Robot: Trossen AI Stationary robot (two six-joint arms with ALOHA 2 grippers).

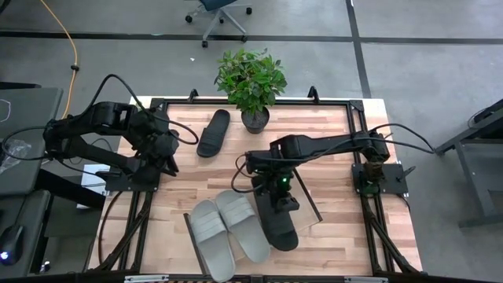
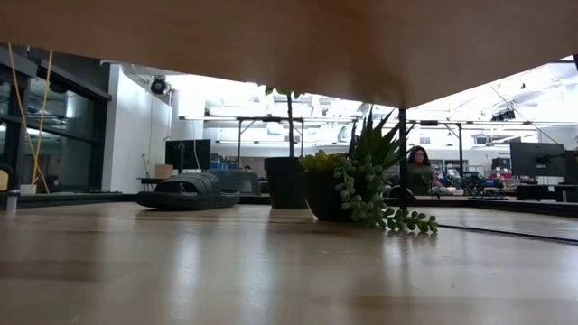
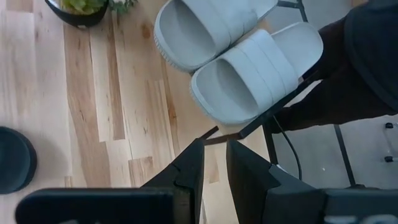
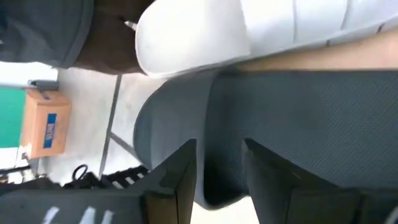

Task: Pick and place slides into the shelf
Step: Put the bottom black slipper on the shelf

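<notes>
Two grey slides (image 1: 228,228) and one black slide (image 1: 277,222) lie on the shelf (image 1: 313,206) under the parted right tool (image 1: 277,198); the fourth slide (image 1: 214,132) remains beside the plant (image 1: 250,82).

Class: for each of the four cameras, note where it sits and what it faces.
High: overhead, straight down; both arms, shelf.
Low: tabletop level, across to a black slide and plants; no arm.
Left wrist: on the left arm, facing two grey slides; own jaws.
Right wrist: over a black slide; own jaws.
Both wrists share grey slides.
</notes>
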